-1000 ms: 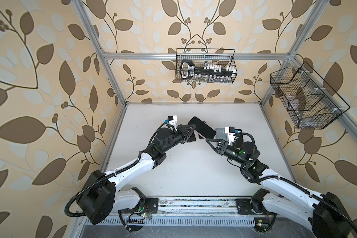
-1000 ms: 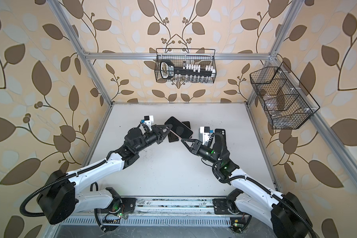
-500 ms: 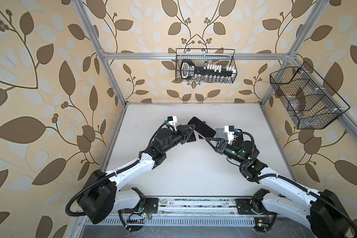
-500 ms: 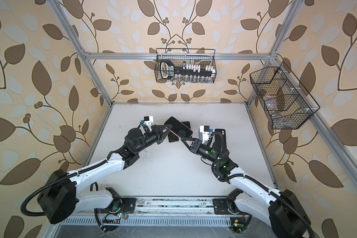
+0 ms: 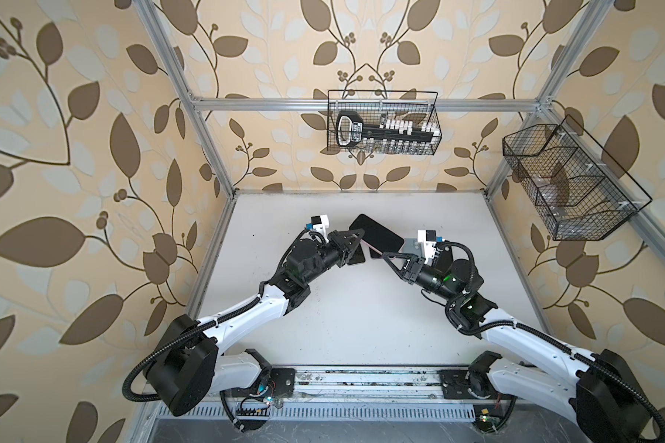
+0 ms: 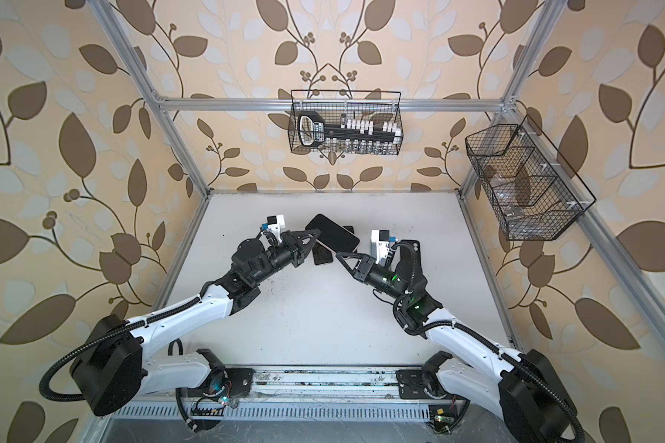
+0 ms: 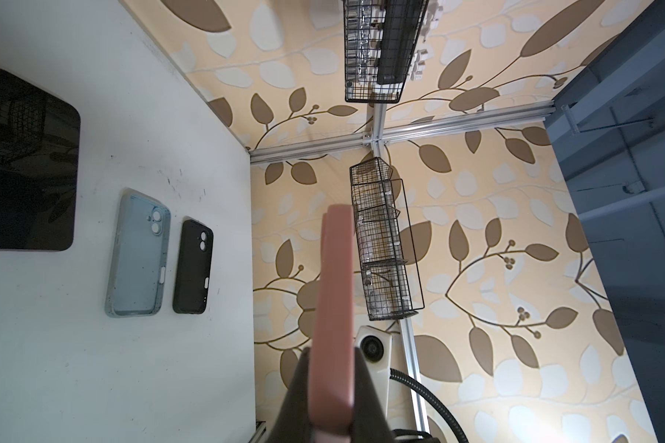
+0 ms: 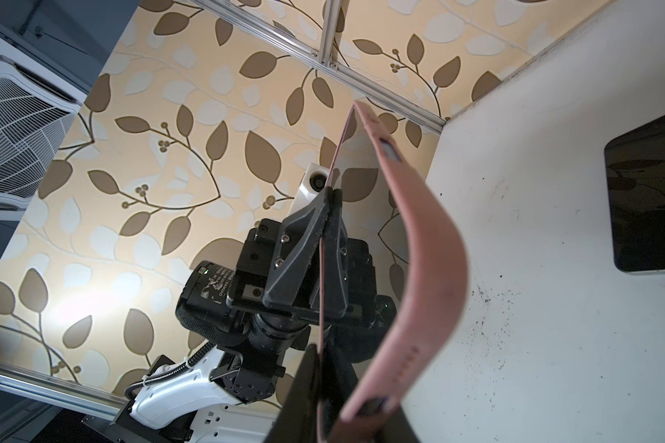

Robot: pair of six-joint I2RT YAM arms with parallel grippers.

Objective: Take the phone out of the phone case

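Above the middle of the counter (image 5: 361, 330), both arms hold the phone (image 5: 379, 234) in the air between them, tilted with its dark screen facing up in both top views. The left gripper (image 5: 361, 233) has its jaws clenched on one end of the phone. The left wrist view shows a pink edge pinched between them, so that end still seems to be wrapped.

The right gripper (image 5: 381, 254) meets the opposite corner. In the right wrist view its jaws bracket the near end of the pink phone case (image 8: 434, 249) and look clamped on it, though how firmly they press I cannot tell. From there the case's rim curves round a corner of the phone. It follows the phone to the far corner.

I judge the job to be not yet done. No side wall looks peeled free, and the phone is not out, since both ends of the case still appear to hang on to it. What remains is to strip the case off the phone and pull the two apart.

Lying flat on the counter are a second dark phone (image 7: 24, 161) under the held one, a pale blue case (image 7: 137, 257) and a black case (image 7: 192, 268). None of them is touched by either arm.
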